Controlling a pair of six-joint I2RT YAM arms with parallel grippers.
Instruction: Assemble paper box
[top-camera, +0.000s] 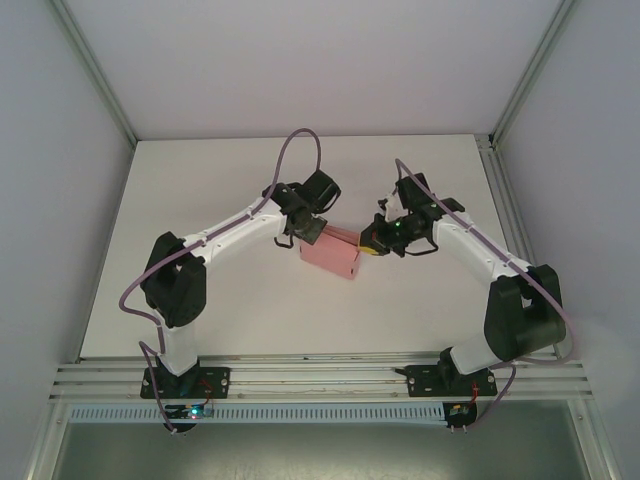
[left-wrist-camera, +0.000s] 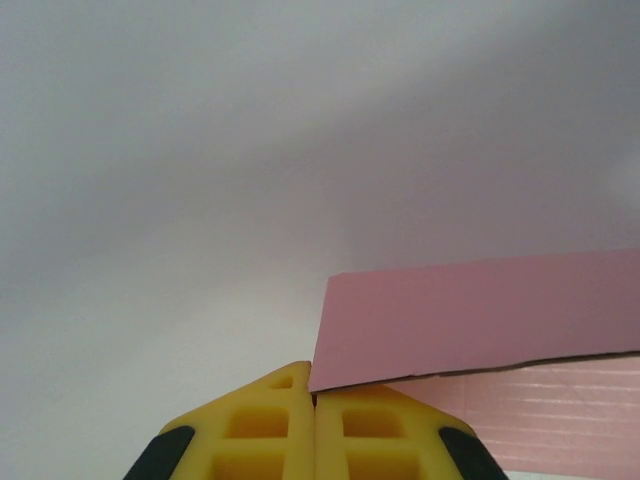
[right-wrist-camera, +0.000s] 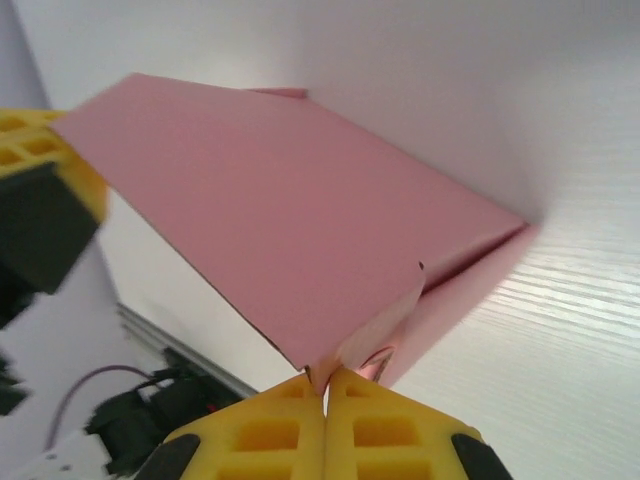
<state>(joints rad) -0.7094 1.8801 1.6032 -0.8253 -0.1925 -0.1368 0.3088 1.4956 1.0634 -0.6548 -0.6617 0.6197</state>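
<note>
The pink paper box (top-camera: 333, 258) lies near the middle of the white table (top-camera: 200, 300) as a partly folded slim shape, between both grippers. My left gripper (top-camera: 310, 232) is at its far left end. In the left wrist view its yellow fingers (left-wrist-camera: 262, 430) are pressed together, with a corner of the pink panel (left-wrist-camera: 480, 310) pinched at the tips (left-wrist-camera: 314, 395). My right gripper (top-camera: 372, 242) is at the box's right end. Its tips (right-wrist-camera: 326, 378) are shut on a small flap of the pink card (right-wrist-camera: 280, 220). The left gripper's yellow finger (right-wrist-camera: 40, 150) shows at the far end.
An aluminium rail (top-camera: 320, 378) runs along the near table edge by the arm bases. Grey enclosure walls and corner posts (top-camera: 500, 120) close in the back and sides. Purple cables (top-camera: 300, 140) loop above each arm. Bare table lies left and front of the box.
</note>
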